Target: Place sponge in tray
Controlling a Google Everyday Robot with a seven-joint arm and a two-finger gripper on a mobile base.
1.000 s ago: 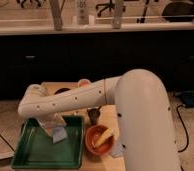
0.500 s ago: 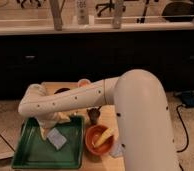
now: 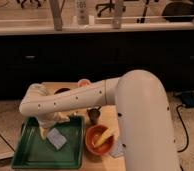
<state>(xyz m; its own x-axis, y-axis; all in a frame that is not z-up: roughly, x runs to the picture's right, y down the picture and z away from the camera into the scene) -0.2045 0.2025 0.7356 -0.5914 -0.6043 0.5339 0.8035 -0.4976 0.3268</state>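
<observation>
The pale blue-grey sponge (image 3: 56,138) lies flat inside the dark green tray (image 3: 35,156), near its middle, tilted a little. My gripper (image 3: 49,126) hangs from the white arm just above the tray's far left part, up and left of the sponge. Its fingers (image 3: 42,131) stand apart and hold nothing. The sponge is apart from them.
A round orange bowl (image 3: 97,142) with a yellow banana-like piece (image 3: 104,136) stands right of the tray. A small dark cup (image 3: 94,116) stands behind the bowl. The wooden table (image 3: 104,112) has dark cabinets behind it. My large white arm (image 3: 140,115) covers the table's right side.
The sponge was at the gripper a second ago; it has dropped onto the tray floor. The gripper has let go and risen slightly.
</observation>
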